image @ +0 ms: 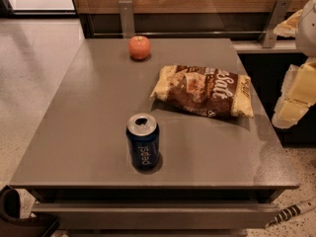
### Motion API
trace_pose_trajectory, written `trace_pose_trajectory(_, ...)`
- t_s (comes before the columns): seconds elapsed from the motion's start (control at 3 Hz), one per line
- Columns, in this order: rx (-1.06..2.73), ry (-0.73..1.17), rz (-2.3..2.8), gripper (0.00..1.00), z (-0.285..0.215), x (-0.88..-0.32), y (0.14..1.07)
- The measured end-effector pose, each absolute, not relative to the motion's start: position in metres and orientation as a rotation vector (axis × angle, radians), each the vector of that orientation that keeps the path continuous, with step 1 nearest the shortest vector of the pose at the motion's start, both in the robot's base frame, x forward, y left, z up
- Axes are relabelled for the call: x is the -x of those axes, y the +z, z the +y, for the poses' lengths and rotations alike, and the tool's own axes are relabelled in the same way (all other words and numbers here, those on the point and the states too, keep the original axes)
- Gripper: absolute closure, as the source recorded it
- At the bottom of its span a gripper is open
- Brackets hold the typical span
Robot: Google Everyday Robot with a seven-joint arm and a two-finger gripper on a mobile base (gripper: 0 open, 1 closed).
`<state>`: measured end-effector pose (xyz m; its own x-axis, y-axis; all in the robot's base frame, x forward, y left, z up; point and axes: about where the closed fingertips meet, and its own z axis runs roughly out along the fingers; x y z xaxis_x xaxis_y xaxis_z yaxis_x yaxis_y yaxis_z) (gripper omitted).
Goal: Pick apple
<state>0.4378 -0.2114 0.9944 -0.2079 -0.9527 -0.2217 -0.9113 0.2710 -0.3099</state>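
The apple point(139, 47) is small, round and reddish-orange with a dimpled top. It sits upright near the far edge of the grey table point(89, 117), left of centre. My gripper point(295, 97) shows as pale yellowish and white parts at the right edge of the view, beyond the table's right side. It is well to the right of the apple and nearer to me, and it touches nothing on the table.
A blue Pepsi can point(142, 141) stands upright near the table's front, centre. A brown and cream chip bag point(203, 91) lies flat between the apple and the gripper. A wooden wall panel with metal brackets point(126, 16) runs behind the table.
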Motion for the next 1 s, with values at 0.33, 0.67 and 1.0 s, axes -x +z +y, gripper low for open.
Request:
trace_pose_trajectory(0.33, 1.693, -0.157, 2.183, 0.00, -0.211, -0.438, 0.994)
trace_pose_trajectory(0.67, 1.533, -0.116, 2.148, 0.00, -0.214, -0.476, 0.989)
trace_pose_trajectory(1.0, 1.292, 0.015, 2.050, 0.00, -0.192, -0.542, 0.981)
